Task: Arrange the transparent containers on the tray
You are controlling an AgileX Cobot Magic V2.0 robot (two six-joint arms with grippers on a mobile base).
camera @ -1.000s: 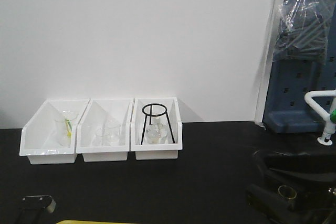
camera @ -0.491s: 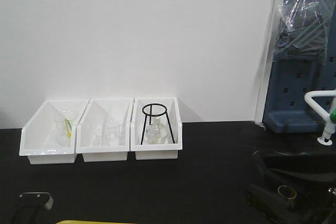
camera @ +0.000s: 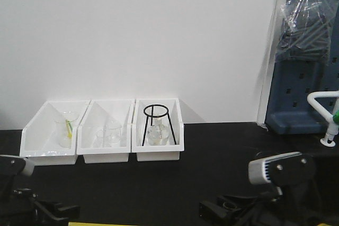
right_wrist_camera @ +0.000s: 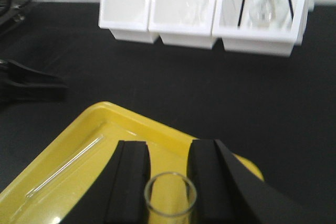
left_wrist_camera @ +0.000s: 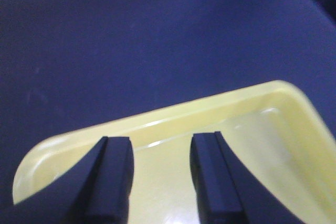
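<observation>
**Right claw holds a tube above the tray; set it down flat and easy**

Right claw (right_wrist_camera: 167,150) is clenched on one transparent container (right_wrist_camera: 170,198), a clear glass tube. In the right wrist view its round mouth faces the camera, pinched between the two black fingers. It hangs over the near part of the yellow tray (right_wrist_camera: 94,182). A thin glass rod (right_wrist_camera: 65,167) lies in the tray to the left, well apart from the tube. Left claw (left_wrist_camera: 160,145) is released with nothing between its fingers, hovering over a far corner of the tray.

The step in hand looks like placing this tube. To do it well, I would lower it until its wall meets the tray floor before letting go, since glass dropped from height may bounce or crack. Laying it parallel to the rod, with a clear gap between them, should keep the row tidy. A round tube will likely roll, so opening the fingers slowly and lifting straight away seems wise.

Beyond the tray, across the black surface (right_wrist_camera: 210,87), the white bins (right_wrist_camera: 184,24) hold other glassware.
</observation>
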